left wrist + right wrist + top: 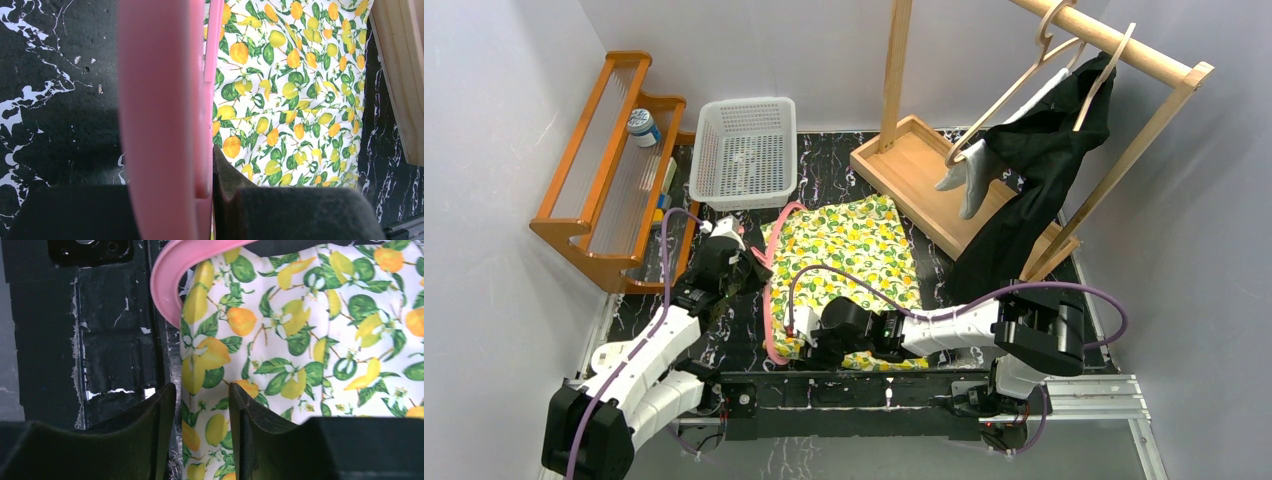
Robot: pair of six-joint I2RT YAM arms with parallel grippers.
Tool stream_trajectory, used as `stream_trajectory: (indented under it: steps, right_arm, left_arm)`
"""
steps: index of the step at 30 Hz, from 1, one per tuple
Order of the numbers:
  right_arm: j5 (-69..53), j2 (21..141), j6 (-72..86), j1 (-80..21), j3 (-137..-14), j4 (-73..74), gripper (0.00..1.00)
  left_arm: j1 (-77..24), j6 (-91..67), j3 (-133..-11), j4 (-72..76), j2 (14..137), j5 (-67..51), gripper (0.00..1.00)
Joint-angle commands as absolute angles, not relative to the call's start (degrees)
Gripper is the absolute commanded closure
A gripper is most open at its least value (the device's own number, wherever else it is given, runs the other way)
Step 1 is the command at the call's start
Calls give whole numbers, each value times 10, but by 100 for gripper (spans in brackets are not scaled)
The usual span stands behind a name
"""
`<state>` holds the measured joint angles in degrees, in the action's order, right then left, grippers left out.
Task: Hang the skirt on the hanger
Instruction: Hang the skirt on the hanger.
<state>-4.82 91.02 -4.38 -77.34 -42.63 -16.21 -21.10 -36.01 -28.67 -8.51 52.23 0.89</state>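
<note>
Item, left end effector [742,262]: I am clamping it shut on the pink hanger [771,300], steadying the hanger along the skirt's left edge.
Item, lemon-print skirt [854,250]: lying flat on the table [824,170], touching the hanger, not yet hung.
Item, right end effector [202,390]: I am closing its jaws astride the skirt's near corner, probably to pinch the cloth.
</note>
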Motion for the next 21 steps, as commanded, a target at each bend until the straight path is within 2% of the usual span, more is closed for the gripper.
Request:
stream_trajectory:
  steps: [1,3,8,11,18,21]
  right_arm:
    - [-60,917,-71,-784,-455,-173,52]
    - [-47,920,-70,-784,-453,-178,59]
    - [-23,943,-83,-785,-481,-180,87]
    - [-23,945,-88,-787,-506,-180,100]
    - [-42,965,-87,-787,-541,-194,99]
    - [-18,966,-72,-787,-541,-188,76]
  left_arm:
    - [-211,-356,-304,-105,530,5,100]
    - [-210,-356,-305,-105,530,5,100]
    - [-210,-354,-304,-106,531,0,100]
    - [-210,-350,-303,-107,530,-3,100]
    - [-210,-345,-303,-106,532,-23,100]
    - [-211,-342,-302,-106,532,-18,100]
